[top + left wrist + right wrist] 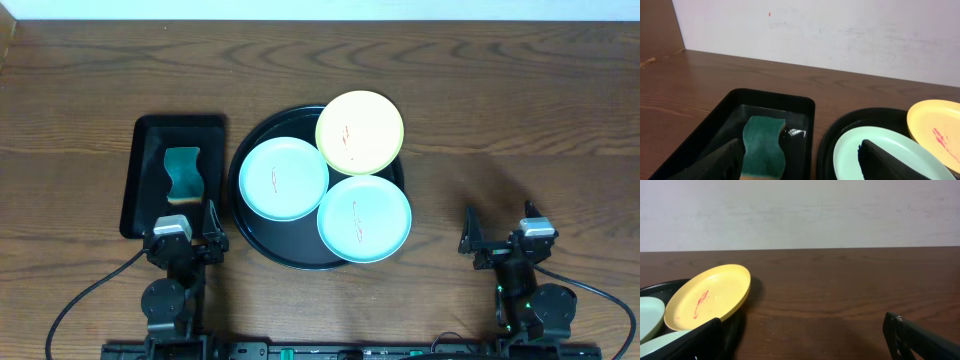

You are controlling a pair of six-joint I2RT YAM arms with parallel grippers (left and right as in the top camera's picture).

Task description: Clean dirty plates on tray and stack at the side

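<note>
Three plates lie on the round black tray (262,243). A light blue plate (283,178) sits at its left, another light blue plate (364,217) at its front right, and a pale yellow plate (360,131) at its back, overlapping the rim. Each has a thin reddish smear at the centre. My left gripper (186,232) is open and empty at the front left, by the tray's left side. My right gripper (497,232) is open and empty at the front right over bare wood. The yellow plate also shows in the right wrist view (710,300), and the left blue plate in the left wrist view (880,155).
A rectangular black tray (147,135) holding a teal sponge (183,173) stands left of the round tray; both show in the left wrist view, the tray (800,102) and the sponge (763,145). A white wall backs the table. Cables run from both arm bases at the front edge.
</note>
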